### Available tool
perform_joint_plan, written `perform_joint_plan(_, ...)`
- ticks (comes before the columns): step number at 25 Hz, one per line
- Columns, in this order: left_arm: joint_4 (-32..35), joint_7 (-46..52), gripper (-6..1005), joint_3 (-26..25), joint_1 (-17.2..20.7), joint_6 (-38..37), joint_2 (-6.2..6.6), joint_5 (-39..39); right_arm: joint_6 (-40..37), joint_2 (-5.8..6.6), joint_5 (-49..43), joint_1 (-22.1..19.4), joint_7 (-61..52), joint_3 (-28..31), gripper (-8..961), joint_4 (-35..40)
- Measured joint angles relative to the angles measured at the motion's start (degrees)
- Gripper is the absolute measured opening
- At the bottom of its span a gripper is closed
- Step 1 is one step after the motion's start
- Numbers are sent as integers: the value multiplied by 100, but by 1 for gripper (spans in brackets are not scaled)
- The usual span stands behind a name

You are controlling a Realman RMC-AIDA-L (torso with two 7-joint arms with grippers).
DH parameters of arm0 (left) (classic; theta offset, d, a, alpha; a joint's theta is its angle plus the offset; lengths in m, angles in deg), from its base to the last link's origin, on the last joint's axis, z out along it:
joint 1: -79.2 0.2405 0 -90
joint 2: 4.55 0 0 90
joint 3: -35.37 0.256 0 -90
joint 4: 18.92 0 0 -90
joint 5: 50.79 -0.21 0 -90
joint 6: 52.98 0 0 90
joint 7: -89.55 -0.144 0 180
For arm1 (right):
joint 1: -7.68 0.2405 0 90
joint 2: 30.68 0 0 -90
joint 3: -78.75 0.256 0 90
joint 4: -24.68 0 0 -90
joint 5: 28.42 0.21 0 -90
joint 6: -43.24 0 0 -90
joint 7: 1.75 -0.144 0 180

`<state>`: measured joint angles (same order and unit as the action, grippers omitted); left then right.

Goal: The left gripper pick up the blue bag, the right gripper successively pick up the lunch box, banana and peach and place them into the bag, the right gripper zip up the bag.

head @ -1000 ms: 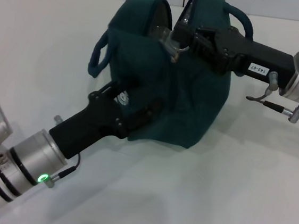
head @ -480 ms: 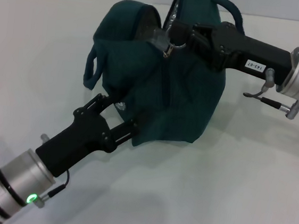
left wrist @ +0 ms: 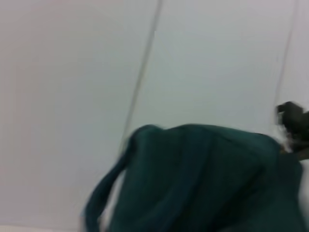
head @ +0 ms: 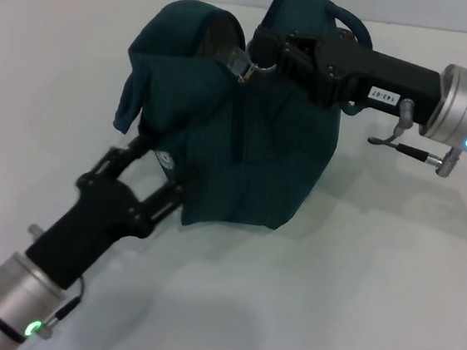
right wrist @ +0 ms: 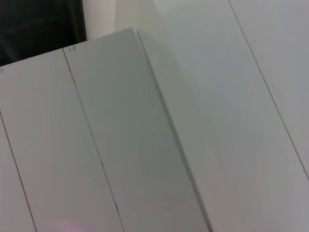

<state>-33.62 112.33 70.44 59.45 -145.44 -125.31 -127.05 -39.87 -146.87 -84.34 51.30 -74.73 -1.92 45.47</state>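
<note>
The blue bag stands on the white table, its top bunched up. My right gripper, the one with the white label, reaches in from the right and is shut on the silver zipper pull at the bag's top. From the lower left, my left gripper is open at the bag's lower corner, a finger on each side of the small white logo. In the left wrist view the bag fills the lower part, and a bit of the right gripper shows beyond it. The lunch box, banana and peach are out of view.
One looped handle hangs at the bag's left side; another arches behind my right gripper. The white table stretches in front and to the right. The right wrist view holds pale wall panels and a dark area at the top left.
The bag and both grippers have shifted left. My left arm has drawn back towards the lower left. The zipper pull has travelled left along the top.
</note>
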Motion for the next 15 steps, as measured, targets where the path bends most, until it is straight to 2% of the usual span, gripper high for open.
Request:
perform_joint_plan(7,94,-48,846,0,96,-14,0,305,165,0,14,90,85,-21,11,-8)
perform_joint_plan(15,-136,-312,847,76,0,-53,0,104,456,1,201,316,268,-119,11,-17)
